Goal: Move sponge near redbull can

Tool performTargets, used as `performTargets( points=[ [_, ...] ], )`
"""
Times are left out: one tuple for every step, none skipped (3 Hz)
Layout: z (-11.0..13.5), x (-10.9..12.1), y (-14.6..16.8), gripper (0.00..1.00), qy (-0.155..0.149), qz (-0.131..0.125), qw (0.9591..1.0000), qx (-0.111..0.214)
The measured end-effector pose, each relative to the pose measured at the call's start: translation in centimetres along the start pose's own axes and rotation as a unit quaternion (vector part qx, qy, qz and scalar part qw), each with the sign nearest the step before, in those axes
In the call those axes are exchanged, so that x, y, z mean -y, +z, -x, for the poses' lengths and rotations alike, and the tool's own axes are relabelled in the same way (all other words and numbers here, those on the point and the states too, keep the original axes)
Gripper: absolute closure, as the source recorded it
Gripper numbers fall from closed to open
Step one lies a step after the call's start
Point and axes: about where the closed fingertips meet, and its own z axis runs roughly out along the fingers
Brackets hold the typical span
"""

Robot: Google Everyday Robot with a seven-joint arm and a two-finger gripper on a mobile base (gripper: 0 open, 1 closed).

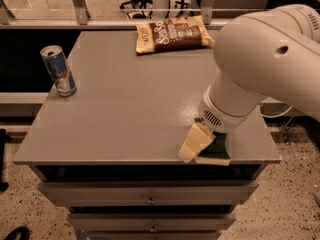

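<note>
Sponge point(218, 148) sits at table's point(125, 114) front-right corner w/ gripper point(199, 145) down at it, grip state we can't tell; we'd seat it squarely, lift clear, carry twd redbull can point(59, 70) w/o knocking it.

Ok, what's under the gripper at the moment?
The sponge, at the front edge of the table. The gripper covers the sponge's left part; whether they touch can't be seen.
</note>
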Motion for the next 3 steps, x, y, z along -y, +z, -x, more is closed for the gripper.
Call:
performTargets(
  points=[
    [-0.4, 0.2, 0.3, 0.39, 0.007, 0.005, 1.0000, 0.004],
    [-0.2, 0.3, 0.5, 0.63, 0.007, 0.011, 0.9999, 0.008],
    [1.9, 1.0, 0.1, 0.87, -0.010, 0.016, 0.9996, 0.023]
  ],
)
